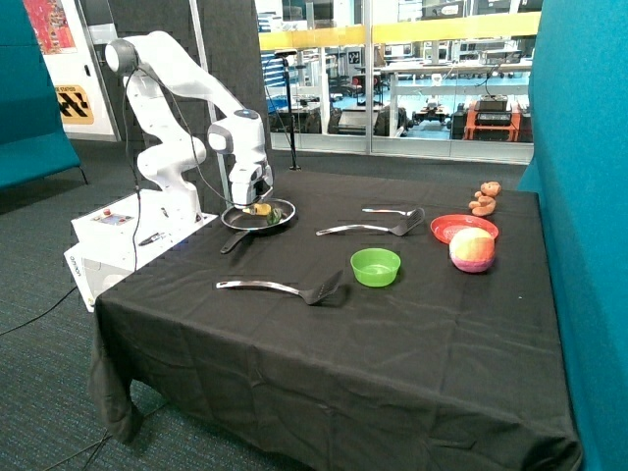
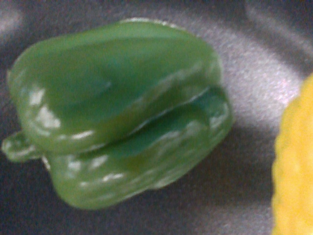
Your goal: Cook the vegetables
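Note:
The dark pan (image 1: pixel 285 223) stands on the black table beside the robot's base, and both vegetables lie in it. The yellow oblong one (image 1: pixel 262 208) is right under my gripper (image 1: pixel 251 202), and the dark green pepper-like one (image 1: pixel 276 217) lies next to it. My gripper hangs low over the pan, almost on them. In the wrist view the green pepper (image 2: pixel 117 112) fills most of the picture, lying on its side on the grey pan floor (image 2: pixel 254 83). The yellow vegetable (image 2: pixel 296 166) shows at the picture's edge.
A black spatula (image 1: pixel 285 288) lies near the table's front. Two more utensils (image 1: pixel 368 230) (image 1: pixel 392 210) lie past the pan. A green bowl (image 1: pixel 376 266), a red plate (image 1: pixel 463 227), a pink-and-yellow fruit (image 1: pixel 472 249) and brown pieces (image 1: pixel 485 199) stand toward the far side.

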Robot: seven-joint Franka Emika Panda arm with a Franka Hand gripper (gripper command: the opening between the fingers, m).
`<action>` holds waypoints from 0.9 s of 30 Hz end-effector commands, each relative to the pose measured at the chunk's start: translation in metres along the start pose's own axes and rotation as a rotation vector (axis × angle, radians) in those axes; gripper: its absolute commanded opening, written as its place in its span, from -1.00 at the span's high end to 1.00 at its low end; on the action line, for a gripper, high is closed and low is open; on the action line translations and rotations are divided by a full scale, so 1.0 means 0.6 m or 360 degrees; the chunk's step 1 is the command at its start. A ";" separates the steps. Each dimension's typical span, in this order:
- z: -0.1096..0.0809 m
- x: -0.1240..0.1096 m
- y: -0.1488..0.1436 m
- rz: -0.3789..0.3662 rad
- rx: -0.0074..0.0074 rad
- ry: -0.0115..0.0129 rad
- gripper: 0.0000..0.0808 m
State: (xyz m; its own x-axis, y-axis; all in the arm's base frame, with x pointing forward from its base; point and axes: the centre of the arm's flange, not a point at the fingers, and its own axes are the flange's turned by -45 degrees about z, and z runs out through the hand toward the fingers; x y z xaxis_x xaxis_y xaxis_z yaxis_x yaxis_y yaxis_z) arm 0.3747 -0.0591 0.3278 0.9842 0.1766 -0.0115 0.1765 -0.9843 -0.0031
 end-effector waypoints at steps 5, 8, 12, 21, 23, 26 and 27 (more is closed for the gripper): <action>0.030 -0.014 -0.024 -0.0019 -0.00051 0.00183 -0.42; 0.031 -0.008 -0.026 -0.0017 -0.00051 0.00183 -0.63; 0.026 0.006 -0.035 -0.0043 -0.00052 0.00183 -0.93; 0.017 0.018 -0.062 -0.0117 -0.00057 0.00181 -1.00; 0.017 0.016 -0.064 -0.0124 -0.00057 0.00181 -1.00; 0.019 0.012 -0.064 -0.0130 -0.00057 0.00181 -1.00; 0.018 0.010 -0.064 -0.0131 -0.00058 0.00181 -1.00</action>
State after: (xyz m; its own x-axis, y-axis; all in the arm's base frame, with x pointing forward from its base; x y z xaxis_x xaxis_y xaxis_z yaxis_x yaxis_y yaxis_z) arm 0.3726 -0.0280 0.3180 0.9723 0.2336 0.0029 0.2336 -0.9723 0.0021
